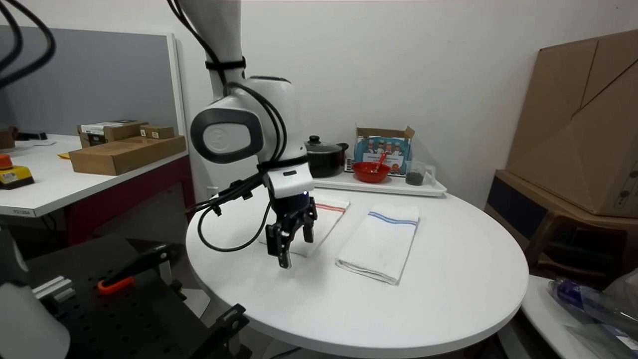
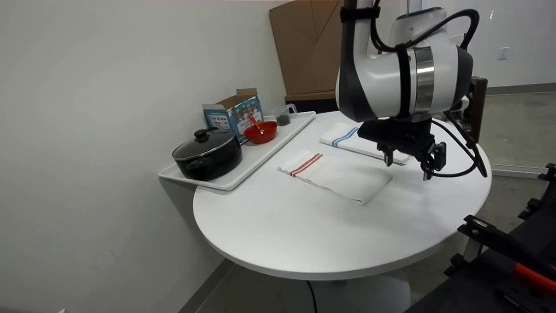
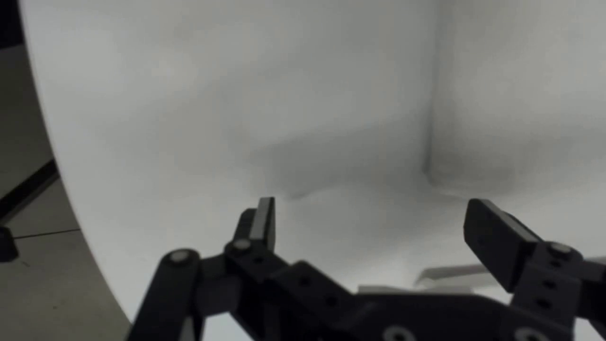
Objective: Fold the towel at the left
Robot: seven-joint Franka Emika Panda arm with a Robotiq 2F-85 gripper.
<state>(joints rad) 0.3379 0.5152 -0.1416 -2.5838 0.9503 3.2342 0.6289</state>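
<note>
The towel (image 1: 326,219) is white with red stripes at its far end. It lies flat on the round white table, and it also shows in an exterior view (image 2: 343,174). My gripper (image 1: 297,253) hangs just beyond the towel's near edge and hides part of it there; it also shows in an exterior view (image 2: 407,171). In the wrist view the jaws (image 3: 371,203) are spread wide with nothing between them. A cloth with a rounded fold edge, seemingly the same towel (image 3: 511,104), lies at upper right, its corner ahead of the right finger.
A folded white towel with blue stripes (image 1: 381,244) lies beside it. A white tray (image 1: 428,189) at the wall holds a black pot (image 1: 324,157), a red bowl (image 1: 371,172), a box (image 1: 384,147) and a measuring cup (image 1: 414,174). The table edge (image 3: 57,156) shows at the wrist view's left.
</note>
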